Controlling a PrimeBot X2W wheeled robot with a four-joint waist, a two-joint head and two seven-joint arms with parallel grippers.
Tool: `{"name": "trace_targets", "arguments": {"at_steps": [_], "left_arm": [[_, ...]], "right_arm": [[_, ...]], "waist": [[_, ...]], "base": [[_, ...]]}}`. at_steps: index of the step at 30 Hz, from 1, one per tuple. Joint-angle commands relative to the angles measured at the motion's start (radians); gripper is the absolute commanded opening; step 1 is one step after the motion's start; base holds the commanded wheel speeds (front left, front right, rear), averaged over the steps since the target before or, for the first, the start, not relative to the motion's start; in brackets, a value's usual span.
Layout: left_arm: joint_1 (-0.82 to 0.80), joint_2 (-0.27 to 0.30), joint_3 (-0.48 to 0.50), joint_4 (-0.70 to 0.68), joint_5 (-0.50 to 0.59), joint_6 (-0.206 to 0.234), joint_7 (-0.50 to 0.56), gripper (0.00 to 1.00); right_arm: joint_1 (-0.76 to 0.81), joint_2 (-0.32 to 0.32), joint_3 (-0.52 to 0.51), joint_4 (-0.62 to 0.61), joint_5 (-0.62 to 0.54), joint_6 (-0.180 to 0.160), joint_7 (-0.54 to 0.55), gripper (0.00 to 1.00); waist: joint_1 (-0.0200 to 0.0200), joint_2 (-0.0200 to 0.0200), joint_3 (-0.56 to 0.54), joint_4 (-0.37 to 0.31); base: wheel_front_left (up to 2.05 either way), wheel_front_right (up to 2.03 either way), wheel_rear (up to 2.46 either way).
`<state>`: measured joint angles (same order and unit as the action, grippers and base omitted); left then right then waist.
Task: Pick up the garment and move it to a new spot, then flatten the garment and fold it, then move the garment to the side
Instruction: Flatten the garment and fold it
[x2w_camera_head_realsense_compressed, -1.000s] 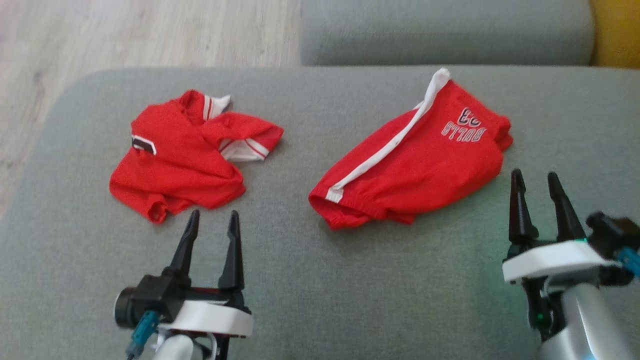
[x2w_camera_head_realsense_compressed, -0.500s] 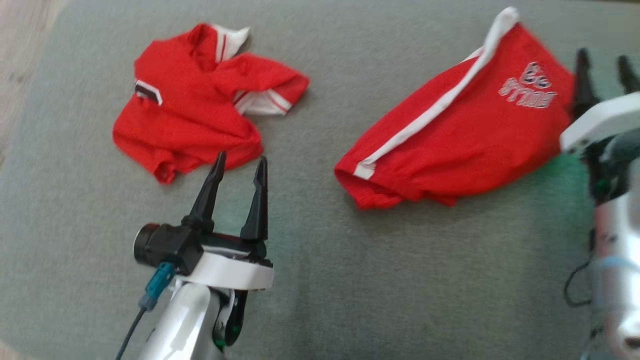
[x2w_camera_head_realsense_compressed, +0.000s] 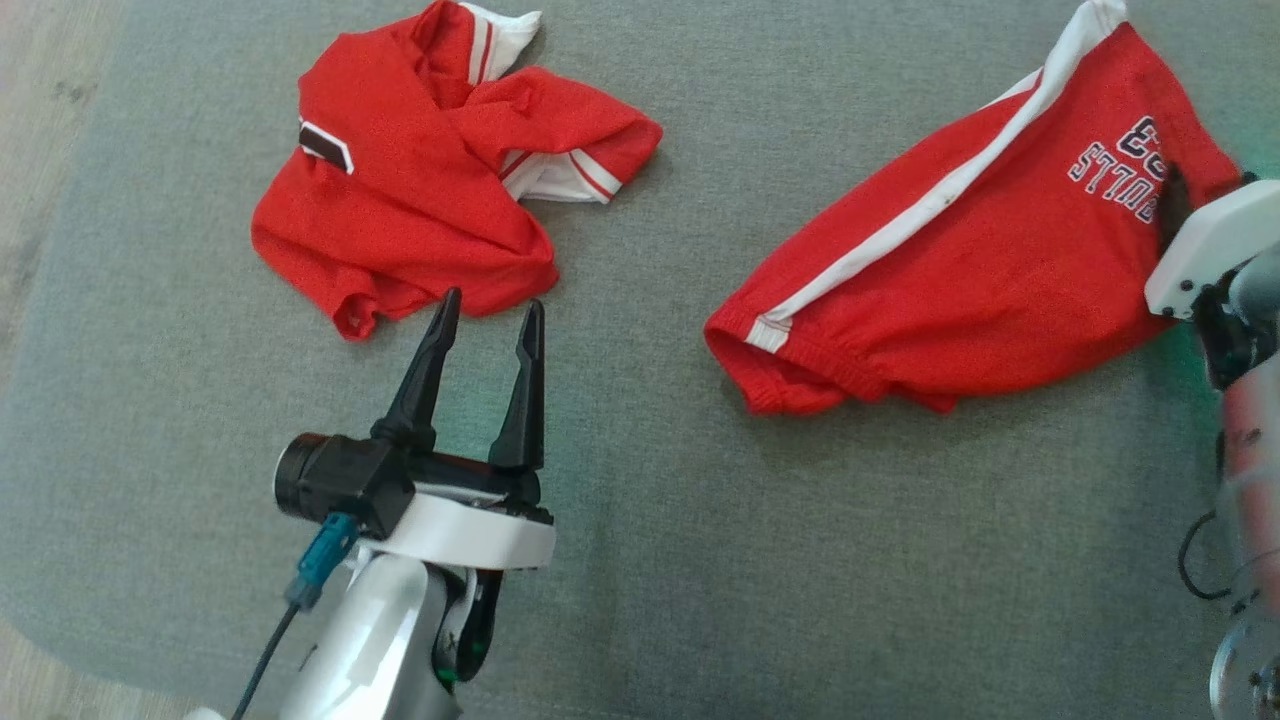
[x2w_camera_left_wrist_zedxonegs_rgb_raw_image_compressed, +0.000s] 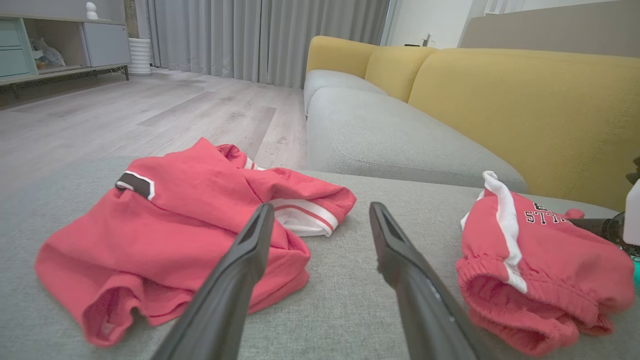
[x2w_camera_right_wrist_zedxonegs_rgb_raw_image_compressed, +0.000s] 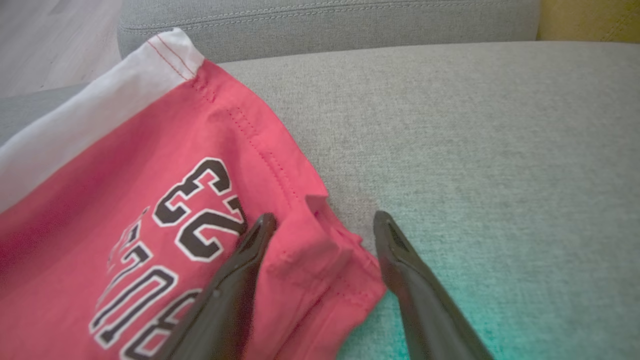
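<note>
Two red garments lie on the grey sofa seat (x2w_camera_head_realsense_compressed: 650, 560). A crumpled shirt (x2w_camera_head_realsense_compressed: 420, 190) with white-trimmed sleeves is at the left. Shorts (x2w_camera_head_realsense_compressed: 980, 270) with a white side stripe and printed lettering are at the right. My left gripper (x2w_camera_head_realsense_compressed: 492, 298) is open, its tips just short of the shirt's near hem (x2w_camera_left_wrist_zedxonegs_rgb_raw_image_compressed: 175, 215), with nothing between them (x2w_camera_left_wrist_zedxonegs_rgb_raw_image_compressed: 321, 206). My right gripper (x2w_camera_right_wrist_zedxonegs_rgb_raw_image_compressed: 325, 216) is open and straddles the lettered corner of the shorts (x2w_camera_right_wrist_zedxonegs_rgb_raw_image_compressed: 165, 210). Its left finger rests over the cloth and its right finger stands over bare cushion.
The wooden floor (x2w_camera_head_realsense_compressed: 40, 120) drops off beyond the seat's left edge. A second grey cushion (x2w_camera_left_wrist_zedxonegs_rgb_raw_image_compressed: 390, 135) and yellow backrests (x2w_camera_left_wrist_zedxonegs_rgb_raw_image_compressed: 525, 100) stand behind. Bare seat runs between the two garments and in front of them.
The head camera has tilted down and closer. My right gripper has advanced onto the shorts' corner. My left gripper has moved forward to the shirt's hem. Both stay open.
</note>
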<state>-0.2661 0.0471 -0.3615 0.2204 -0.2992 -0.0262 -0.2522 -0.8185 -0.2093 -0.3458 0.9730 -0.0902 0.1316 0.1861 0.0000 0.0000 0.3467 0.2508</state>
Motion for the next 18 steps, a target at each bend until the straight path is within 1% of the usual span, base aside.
{"name": "trace_targets", "arguments": {"at_steps": [1,2,3,4,5,13,18], "left_arm": [[-0.027,0.003,0.021,-0.029,-0.008,0.007,-0.01,1.0],[-0.027,0.003,0.021,-0.029,-0.008,0.008,-0.01,1.0],[-0.027,0.003,0.02,-0.029,-0.008,0.009,-0.01,1.0],[-0.027,0.003,0.02,-0.029,-0.008,0.009,-0.01,1.0],[-0.027,0.003,0.02,-0.028,-0.008,0.009,-0.01,1.0],[-0.007,0.003,0.027,-0.018,-0.003,0.007,-0.01,1.0],[0.012,0.003,0.039,-0.017,-0.001,0.001,-0.01,1.0]], "right_arm": [[-0.015,0.001,0.029,0.004,-0.006,-0.001,0.004,1.0],[-0.018,0.004,0.037,0.017,-0.004,-0.001,0.001,1.0],[-0.021,0.008,0.046,0.03,0.0,-0.001,-0.003,0.91],[-0.022,0.01,0.054,0.041,0.004,-0.001,-0.008,0.28],[-0.024,0.012,0.065,0.049,0.009,-0.001,-0.017,0.0],[0.0,-0.027,0.085,0.057,0.063,-0.001,-0.157,0.0],[0.05,-0.034,0.057,0.05,0.116,-0.001,-0.188,0.0]], "waist": [[0.0,0.0,-0.003,-0.005],[0.0,0.0,-0.004,-0.008],[0.0,0.0,-0.006,-0.011],[0.0,0.0,-0.008,-0.013],[0.0,0.0,-0.01,-0.016],[0.0,0.0,-0.052,-0.042],[0.0,0.0,-0.087,-0.061]], "base": [[0.0,0.0,0.0],[0.0,0.0,0.0],[0.0,0.0,0.0],[0.0,0.0,0.0],[0.0,0.0,0.0],[0.0,0.0,0.0],[0.0,0.0,0.0]]}}
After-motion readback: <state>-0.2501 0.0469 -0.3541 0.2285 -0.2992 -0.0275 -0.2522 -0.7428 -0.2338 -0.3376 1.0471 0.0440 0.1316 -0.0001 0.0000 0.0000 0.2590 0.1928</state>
